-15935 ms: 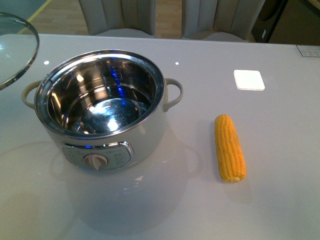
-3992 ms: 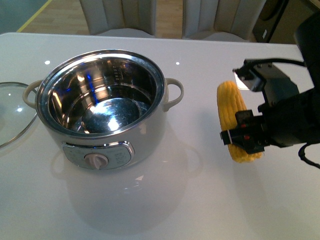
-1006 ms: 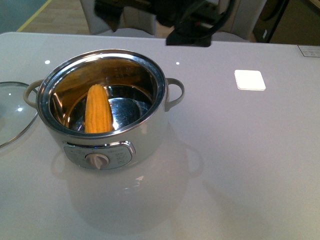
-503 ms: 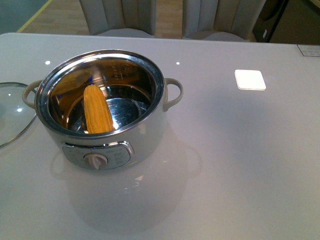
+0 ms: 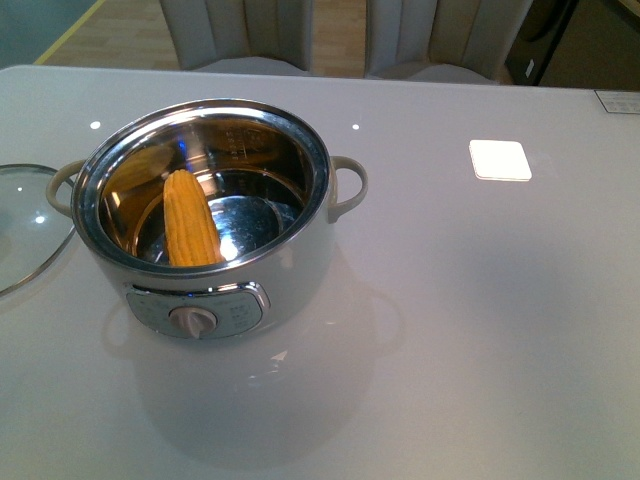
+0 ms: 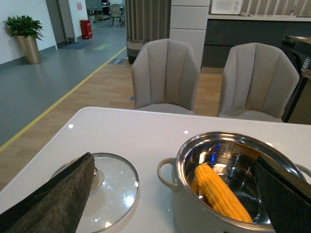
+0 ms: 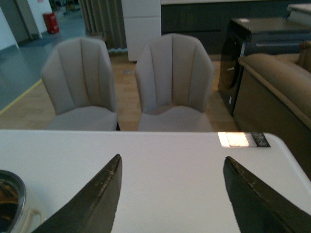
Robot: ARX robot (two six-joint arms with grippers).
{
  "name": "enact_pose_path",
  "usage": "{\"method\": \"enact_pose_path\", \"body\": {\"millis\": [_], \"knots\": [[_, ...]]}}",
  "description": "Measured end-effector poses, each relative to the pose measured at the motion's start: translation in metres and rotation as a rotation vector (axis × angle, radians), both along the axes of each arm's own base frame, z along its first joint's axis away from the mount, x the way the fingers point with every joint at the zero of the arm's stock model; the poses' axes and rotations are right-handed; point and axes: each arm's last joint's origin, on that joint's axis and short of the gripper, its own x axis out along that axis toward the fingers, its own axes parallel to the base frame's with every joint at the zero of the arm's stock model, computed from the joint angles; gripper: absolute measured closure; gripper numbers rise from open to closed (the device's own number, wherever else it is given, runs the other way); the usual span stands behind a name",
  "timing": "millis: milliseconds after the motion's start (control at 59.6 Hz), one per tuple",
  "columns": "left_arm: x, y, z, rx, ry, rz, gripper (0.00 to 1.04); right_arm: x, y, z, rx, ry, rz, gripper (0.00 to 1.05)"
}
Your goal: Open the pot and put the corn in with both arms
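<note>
This looks like a showroom or office mock-up of a dining area. Two padded beige chairs (image 6: 166, 75) stand at a glossy white surface (image 5: 480, 330) on wood flooring, with a sofa (image 7: 277, 82) at the right. Beyond lies an open grey hall floor with a yellow line (image 6: 63, 99), a potted plant (image 6: 26, 36) and a red bin (image 6: 86, 28) upper left.

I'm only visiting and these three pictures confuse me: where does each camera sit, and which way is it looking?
Front view: on the robot's body, looking down at the pot holding the corn; no arm shows.
Left wrist view: on the left arm, facing pot, glass lid and chairs; the left gripper fingers frame it, open.
Right wrist view: on the right arm, facing bare table and chairs; right gripper open.
Front and left wrist views share pot, corn, lid.
</note>
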Motion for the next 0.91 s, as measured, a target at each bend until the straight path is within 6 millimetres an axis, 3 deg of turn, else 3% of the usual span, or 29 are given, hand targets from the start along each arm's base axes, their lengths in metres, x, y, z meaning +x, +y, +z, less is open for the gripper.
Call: {"method": "enact_pose_path", "body": {"millis": [185,302,554,906], "knots": [[0.0,0.0,0.0,0.0,0.0,0.0,0.07,-0.023,-0.007,-0.024,-0.015,0.022,0.004,0.81],[0.0,0.0,0.0,0.0,0.0,0.0,0.07,-0.034,-0.017,-0.03,-0.017,0.009,0.007,1.03],[0.0,0.0,0.0,0.0,0.0,0.0,0.07,-0.058,-0.019,-0.045,-0.019,0.016,0.002,1.03],[0.0,0.0,0.0,0.0,0.0,0.0,0.07,-0.073,-0.019,-0.055,-0.02,-0.005,0.001,1.03]]}}
